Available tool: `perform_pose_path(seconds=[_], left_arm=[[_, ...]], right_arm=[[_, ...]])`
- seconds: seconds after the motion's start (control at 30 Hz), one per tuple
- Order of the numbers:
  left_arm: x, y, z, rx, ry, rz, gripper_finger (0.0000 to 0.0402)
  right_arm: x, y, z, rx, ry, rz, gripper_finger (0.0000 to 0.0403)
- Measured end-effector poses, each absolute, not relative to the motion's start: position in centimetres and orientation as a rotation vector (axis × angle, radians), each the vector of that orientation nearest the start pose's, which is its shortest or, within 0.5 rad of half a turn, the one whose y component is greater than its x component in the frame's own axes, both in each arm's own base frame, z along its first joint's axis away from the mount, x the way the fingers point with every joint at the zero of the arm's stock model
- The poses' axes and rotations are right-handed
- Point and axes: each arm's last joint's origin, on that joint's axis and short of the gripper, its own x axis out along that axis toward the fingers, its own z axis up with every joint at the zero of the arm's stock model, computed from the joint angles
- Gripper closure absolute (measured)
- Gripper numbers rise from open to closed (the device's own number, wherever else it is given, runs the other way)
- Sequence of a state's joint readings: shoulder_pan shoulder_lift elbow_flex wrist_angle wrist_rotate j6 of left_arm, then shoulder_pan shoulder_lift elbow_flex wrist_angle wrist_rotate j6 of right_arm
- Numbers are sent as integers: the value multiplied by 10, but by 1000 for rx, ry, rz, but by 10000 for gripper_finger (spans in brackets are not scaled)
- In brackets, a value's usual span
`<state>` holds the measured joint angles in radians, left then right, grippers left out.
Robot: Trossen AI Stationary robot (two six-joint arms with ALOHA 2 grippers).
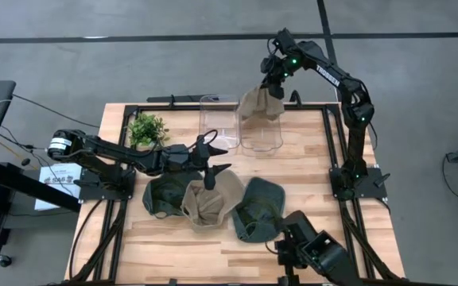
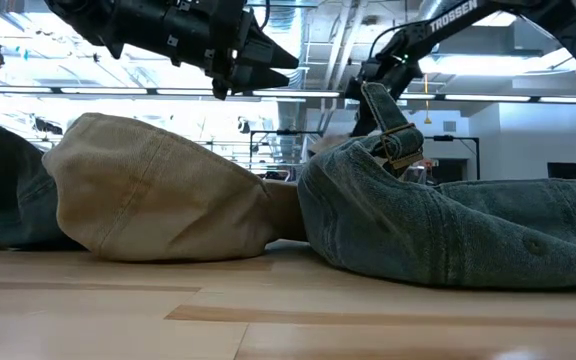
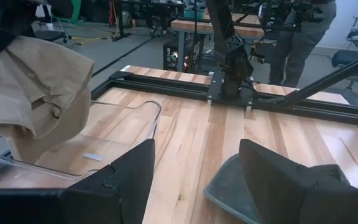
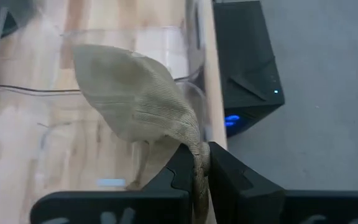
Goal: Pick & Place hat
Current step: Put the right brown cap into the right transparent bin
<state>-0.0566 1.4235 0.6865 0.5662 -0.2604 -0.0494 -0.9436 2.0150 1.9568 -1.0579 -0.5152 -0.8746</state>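
The left gripper [image 1: 213, 163] hung with fingers spread wide, holding nothing, just above the tan hat [image 1: 210, 203] lying between two green hats [image 1: 258, 208] on the table [image 1: 308, 167]. Farther back, the right gripper [image 4: 195, 167] pinched another tan hat [image 1: 261, 104] over the clear bin [image 1: 259, 139].

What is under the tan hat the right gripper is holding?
The right gripper, shut on the tan hat, holds it over a clear bin. Only the wooden table shows through the bin; the hat covers part of its inside.

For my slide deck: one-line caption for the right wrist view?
Right gripper shut on a tan hat, held above a clear plastic bin.
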Motion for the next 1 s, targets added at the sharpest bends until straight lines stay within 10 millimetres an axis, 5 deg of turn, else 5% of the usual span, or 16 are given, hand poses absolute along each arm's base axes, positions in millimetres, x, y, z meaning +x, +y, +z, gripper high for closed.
perform_pose_path(seconds=[0.73, 1.0], left_arm=[[297, -5, 228, -23, 168, 221, 169], [297, -5, 228, -22, 169, 221, 169]], right_arm=[[272, -364, 275, -196, 905, -75, 379], [274, -368, 269, -167, 899, -99, 338]])
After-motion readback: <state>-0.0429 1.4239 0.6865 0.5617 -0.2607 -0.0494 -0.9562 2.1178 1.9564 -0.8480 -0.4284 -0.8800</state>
